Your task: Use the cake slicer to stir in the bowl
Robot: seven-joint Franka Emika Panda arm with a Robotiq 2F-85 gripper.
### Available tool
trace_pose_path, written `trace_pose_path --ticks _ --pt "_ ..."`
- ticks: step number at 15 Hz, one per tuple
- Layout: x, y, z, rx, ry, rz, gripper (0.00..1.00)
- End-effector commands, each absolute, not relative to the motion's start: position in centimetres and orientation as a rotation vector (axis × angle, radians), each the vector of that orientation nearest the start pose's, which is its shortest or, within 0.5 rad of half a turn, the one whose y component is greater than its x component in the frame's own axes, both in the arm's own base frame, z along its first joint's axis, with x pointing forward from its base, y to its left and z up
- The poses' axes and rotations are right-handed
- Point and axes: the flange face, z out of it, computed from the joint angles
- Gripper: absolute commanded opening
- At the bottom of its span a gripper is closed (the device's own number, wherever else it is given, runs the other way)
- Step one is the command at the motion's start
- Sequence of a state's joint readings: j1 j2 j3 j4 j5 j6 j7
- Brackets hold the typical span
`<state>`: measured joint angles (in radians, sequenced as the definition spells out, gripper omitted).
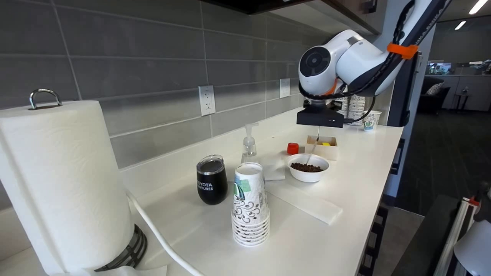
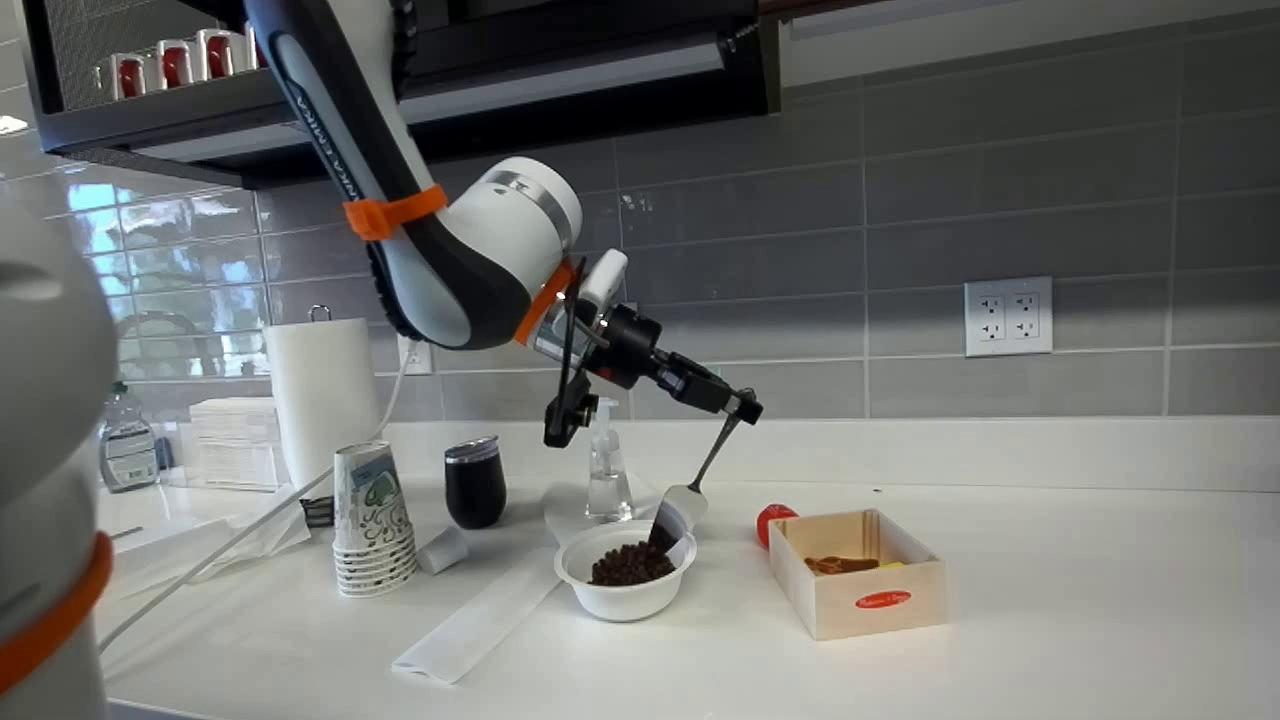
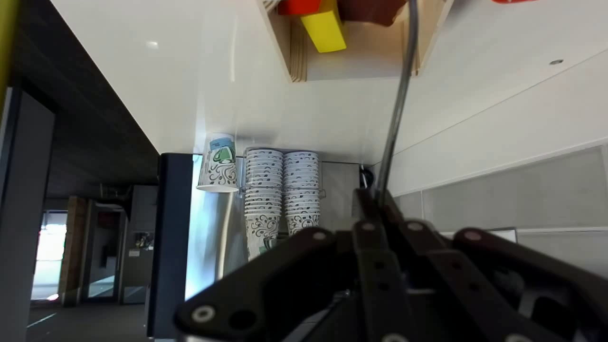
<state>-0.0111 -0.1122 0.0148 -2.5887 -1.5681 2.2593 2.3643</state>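
Note:
The cake slicer's blade [image 2: 680,515] tilts down into the white bowl [image 2: 622,603], its dark tip touching the dark brown pieces [image 2: 632,566] at the bowl's edge. The thin handle also shows in an exterior view [image 1: 314,147], rising from the bowl [image 1: 307,177], and in the wrist view [image 3: 400,104]. My gripper [image 2: 746,405] is shut on the handle's upper end, above and beside the bowl. In the wrist view the fingertips [image 3: 377,198] close around the handle. The blade and bowl are out of the wrist view.
A wooden box [image 2: 855,605] with toy pieces and a red object [image 2: 775,522] stand beside the bowl. A soap dispenser [image 2: 607,475], a black tumbler [image 1: 212,183] and a stack of paper cups [image 1: 251,209] stand nearby. A tiled wall [image 2: 740,230] runs behind.

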Motion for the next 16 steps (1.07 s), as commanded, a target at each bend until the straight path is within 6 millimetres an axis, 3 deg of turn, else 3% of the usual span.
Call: trace_pose_path --ticks 1,11,16 --pt "42.3 -2.1 29.1 1.948 -1.206 1.239 0.01" --pt "39.9 1.6 27.2 2.053 -1.094 1.195 0.01" --pt "39.7 3.6 26.7 2.088 -1.046 1.271 0.01"
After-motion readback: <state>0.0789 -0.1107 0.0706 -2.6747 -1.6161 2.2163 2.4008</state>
